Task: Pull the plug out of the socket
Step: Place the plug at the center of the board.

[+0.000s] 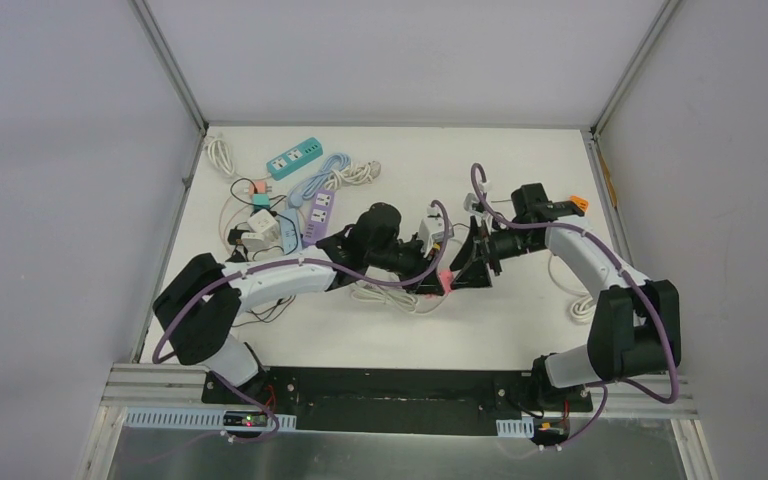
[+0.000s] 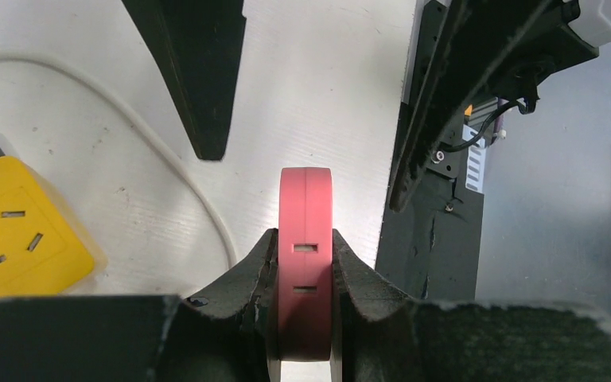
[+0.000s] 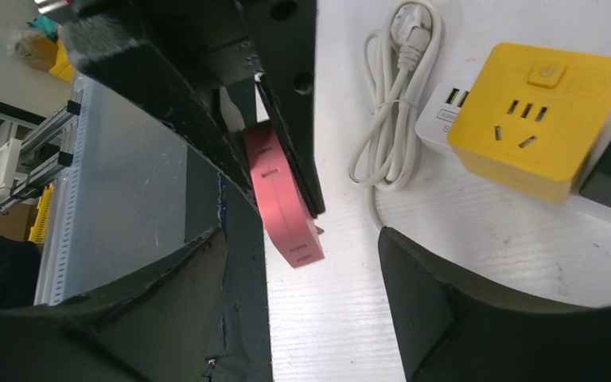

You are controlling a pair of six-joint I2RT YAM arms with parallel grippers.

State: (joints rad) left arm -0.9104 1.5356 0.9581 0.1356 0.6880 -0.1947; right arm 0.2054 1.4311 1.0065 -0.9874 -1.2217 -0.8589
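My left gripper (image 2: 305, 239) is shut on a flat pink socket adapter (image 2: 305, 215) with small slots along its edge, and holds it on edge well above the white table. In the top view the adapter (image 1: 445, 279) is at mid-table. My right gripper (image 3: 302, 236) is open. Its two fingers straddle the space just in front of the adapter (image 3: 282, 195) without touching it. They show in the left wrist view as black blades, one fingertip (image 2: 199, 95) on the left. I cannot make out any plug in the adapter.
A yellow cube socket (image 3: 541, 119) with a white USB block and a coiled white cable (image 3: 398, 95) lies beside the grippers. At the back left are a teal power strip (image 1: 293, 158), a purple strip (image 1: 318, 215), a white cube (image 1: 262, 228) and loose cables.
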